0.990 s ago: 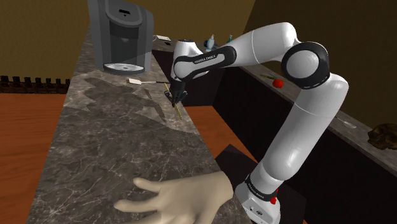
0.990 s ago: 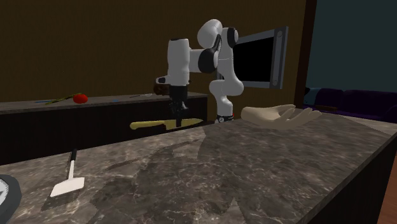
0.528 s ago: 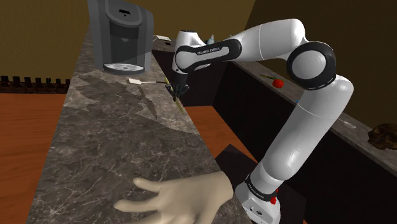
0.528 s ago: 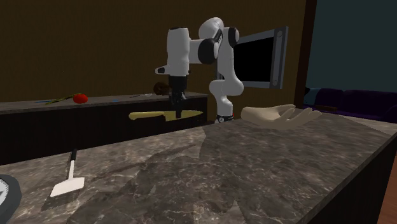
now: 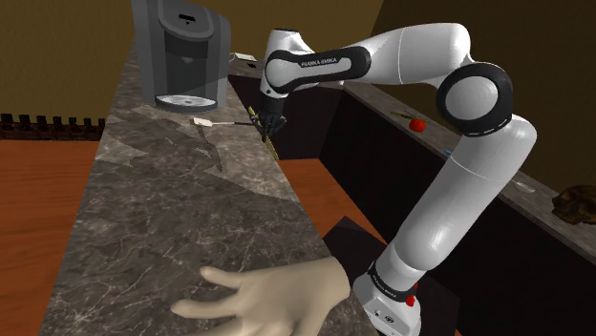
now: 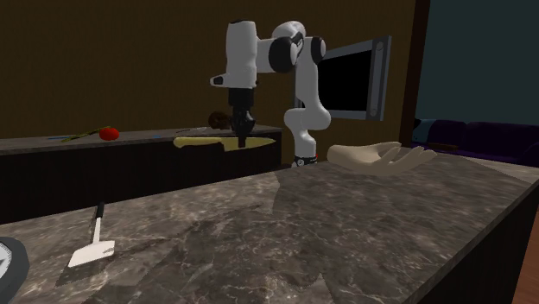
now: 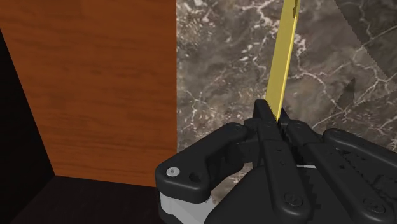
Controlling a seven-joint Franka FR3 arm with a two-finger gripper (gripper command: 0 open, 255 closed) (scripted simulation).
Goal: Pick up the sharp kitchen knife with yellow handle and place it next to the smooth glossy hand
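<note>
My gripper (image 6: 243, 136) hangs well above the dark marble counter (image 6: 345, 233), shut on a yellow knife (image 6: 203, 141) that lies level in the air. In the wrist view the black fingers (image 7: 262, 121) clasp the knife's thin yellow edge (image 7: 284, 57), which runs away from the gripper (image 7: 275, 122) over the marble. In the shoulder view the gripper (image 5: 268, 130) is near the coffee machine, with the knife (image 5: 272, 146) showing below it. The pale glossy hand (image 5: 277, 298) lies palm up at the counter's near end by the stand; it is also in the second exterior view (image 6: 376, 157).
A grey coffee machine (image 5: 181, 52) stands at the counter's far end. A white spatula (image 5: 203, 121) lies beside it on the marble (image 6: 93, 246). A red tomato (image 6: 107, 133) rests on the dark sideboard behind. Orange wood floor (image 7: 102, 83) lies beyond the counter's edge.
The gripper has risen with the knife. The arm's wrist has lifted higher.
</note>
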